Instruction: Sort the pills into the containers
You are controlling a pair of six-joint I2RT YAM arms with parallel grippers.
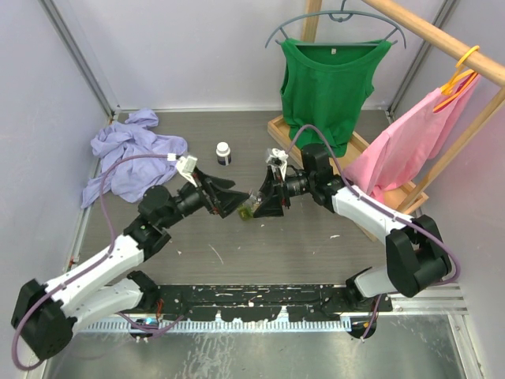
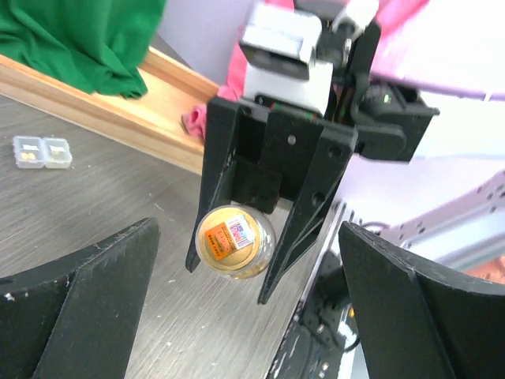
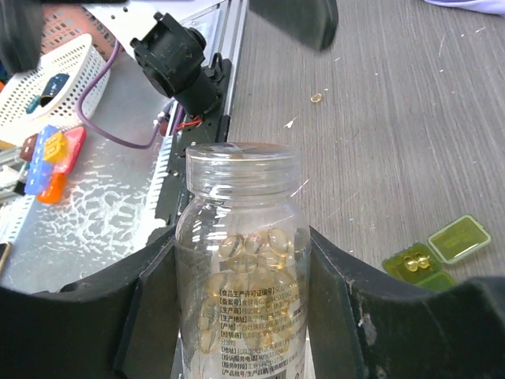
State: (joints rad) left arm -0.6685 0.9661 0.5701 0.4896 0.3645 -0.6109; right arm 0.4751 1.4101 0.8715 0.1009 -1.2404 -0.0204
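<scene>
The right claw (image 2: 231, 276) clamps a clear bottle (image 3: 241, 197) of yellow capsules (image 3: 254, 246); the left claw (image 1: 234, 204) faces it, spread apart. On the desk (image 3: 379, 95) lie the green container (image 3: 420, 260), lid open, and the clear container (image 2: 43, 152).

The pill bottle (image 3: 241, 268) label bears tiny Chinese print, unreadable.

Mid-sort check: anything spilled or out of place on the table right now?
Yes. One yellow capsule lies loose on the table, apart from the open green case. The right tool holds the capped pill bottle, so the capsule looks like a stray spill.
</scene>
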